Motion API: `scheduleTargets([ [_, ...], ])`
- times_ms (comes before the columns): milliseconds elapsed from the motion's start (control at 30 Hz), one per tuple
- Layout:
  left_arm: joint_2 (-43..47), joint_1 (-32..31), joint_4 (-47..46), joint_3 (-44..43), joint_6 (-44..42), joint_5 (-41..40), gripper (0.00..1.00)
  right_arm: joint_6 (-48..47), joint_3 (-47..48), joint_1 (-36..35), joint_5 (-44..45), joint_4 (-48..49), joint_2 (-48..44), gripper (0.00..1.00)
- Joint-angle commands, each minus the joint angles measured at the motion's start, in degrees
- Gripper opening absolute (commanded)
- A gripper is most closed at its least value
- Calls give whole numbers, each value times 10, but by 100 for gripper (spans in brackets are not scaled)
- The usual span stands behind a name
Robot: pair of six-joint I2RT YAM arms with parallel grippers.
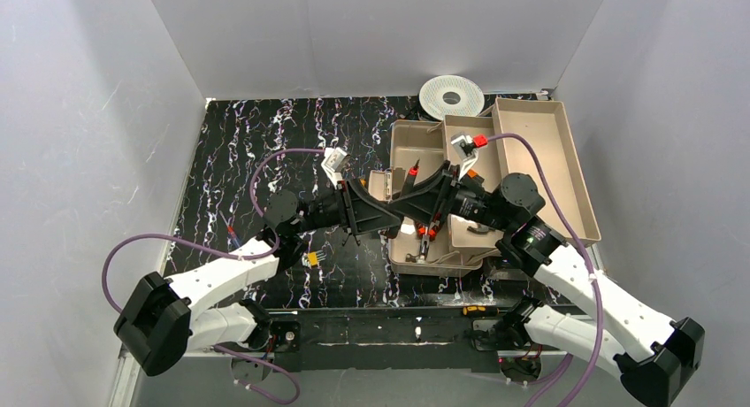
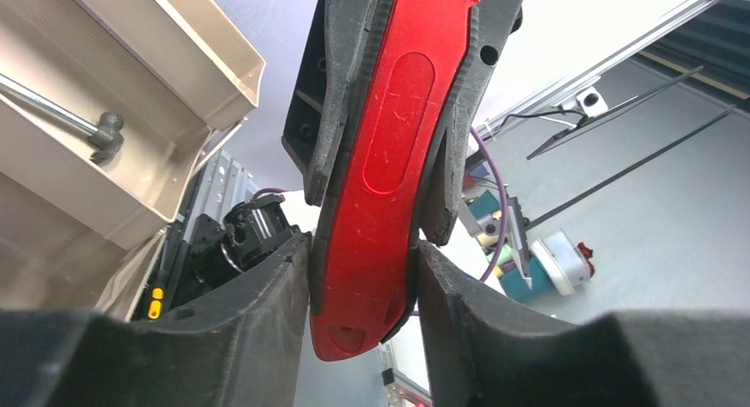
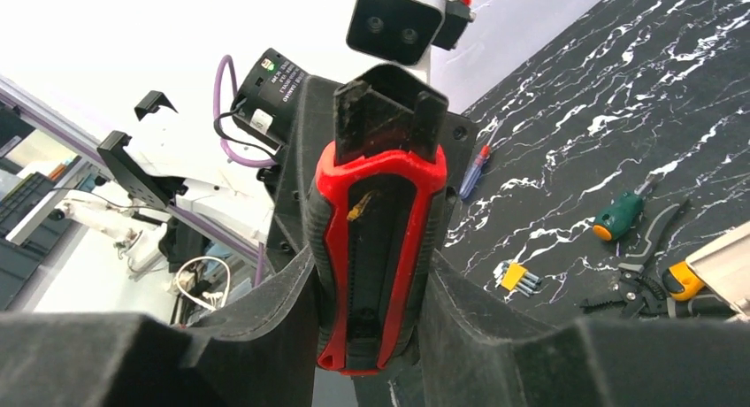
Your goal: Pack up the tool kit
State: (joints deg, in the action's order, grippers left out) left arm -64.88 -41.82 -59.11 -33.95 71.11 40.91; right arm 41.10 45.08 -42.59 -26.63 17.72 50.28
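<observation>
Over the beige trays at the bench's right, the left tool is clenched on one end of a red-handled item, pliers or a knife, I cannot tell which. The right tool grips the other end, which reads as a hand-over to turn the item for packing. A green screwdriver and cutters lie loose on the black marbled bench, walled by white panels on three sides.

The red-and-black tool is clamped at both ends, beside the beige tray holding the hammer.
</observation>
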Motion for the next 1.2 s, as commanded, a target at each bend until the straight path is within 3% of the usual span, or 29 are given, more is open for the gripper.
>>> scheduleTargets([
  [0,30,0,19,-9,-18,15,56,-40,5,0,42,-12,-29,1],
  [100,51,0,134,-22,-83,27,79,-64,32,0,113,-92,-38,1],
  [200,94,0,287,-34,-185,-19,97,-93,70,1,217,-220,-40,1],
  [400,154,1,573,-75,-317,-191,98,-149,136,0,403,-379,-27,1],
  [567,155,1,715,-95,-349,-348,98,-194,223,1,554,-528,45,1],
  [700,138,0,771,-97,-345,-444,98,-214,297,1,641,-637,131,1],
  [900,103,0,822,-112,-342,-492,98,-221,390,28,693,-765,255,1],
  [1167,87,1,866,-121,-332,-562,98,-241,416,83,694,-814,348,1],
])
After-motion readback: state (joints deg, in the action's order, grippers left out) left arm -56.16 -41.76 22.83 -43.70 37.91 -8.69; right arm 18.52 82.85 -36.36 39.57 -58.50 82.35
